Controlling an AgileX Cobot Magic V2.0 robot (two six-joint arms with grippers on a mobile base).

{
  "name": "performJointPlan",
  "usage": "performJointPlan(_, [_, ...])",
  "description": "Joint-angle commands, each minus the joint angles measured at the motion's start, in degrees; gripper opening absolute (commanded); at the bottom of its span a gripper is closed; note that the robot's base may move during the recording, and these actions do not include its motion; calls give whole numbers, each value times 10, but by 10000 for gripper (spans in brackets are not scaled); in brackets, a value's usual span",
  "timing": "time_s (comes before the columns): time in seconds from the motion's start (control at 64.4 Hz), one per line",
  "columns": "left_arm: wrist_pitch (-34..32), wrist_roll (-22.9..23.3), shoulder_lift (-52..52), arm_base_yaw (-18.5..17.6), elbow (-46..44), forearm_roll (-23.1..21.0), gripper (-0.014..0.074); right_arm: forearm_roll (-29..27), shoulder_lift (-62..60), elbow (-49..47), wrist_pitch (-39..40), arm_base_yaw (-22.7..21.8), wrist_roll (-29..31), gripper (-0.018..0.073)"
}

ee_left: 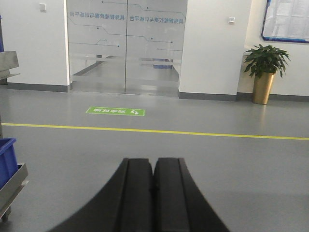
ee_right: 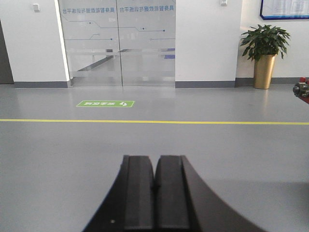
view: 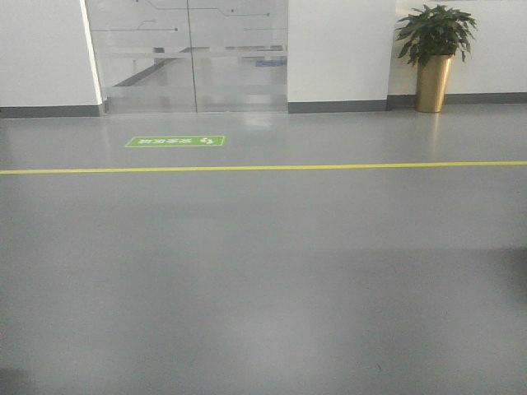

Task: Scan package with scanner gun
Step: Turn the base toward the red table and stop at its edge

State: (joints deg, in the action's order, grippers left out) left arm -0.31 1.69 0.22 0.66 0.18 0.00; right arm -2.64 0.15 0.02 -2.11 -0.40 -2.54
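Observation:
The package and the scanner gun are out of view in all three views. My left gripper [ee_left: 154, 162] is shut, its two black fingers pressed together with nothing between them, pointing out over the grey floor. My right gripper [ee_right: 155, 158] is likewise shut and holds nothing, aimed level across the floor toward the glass doors. Neither gripper shows in the front view.
A yellow floor line [view: 263, 168] and a green floor sign [view: 174, 141] lie ahead of frosted glass doors [view: 189, 53]. A potted plant in a gold pot [view: 433, 58] stands at the right wall. A blue bin [ee_left: 7, 159] on a metal cart sits at the left.

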Motion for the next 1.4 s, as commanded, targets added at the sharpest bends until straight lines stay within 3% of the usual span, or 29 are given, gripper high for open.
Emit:
performJointPlan(0.0, [-12,1,-2,3,-2,4,-111,5,-1,0,8,1,0,-169])
performJointPlan(1.381, [-12,1,-2,3,-2,4,-111,5,-1,0,8,1,0,-169])
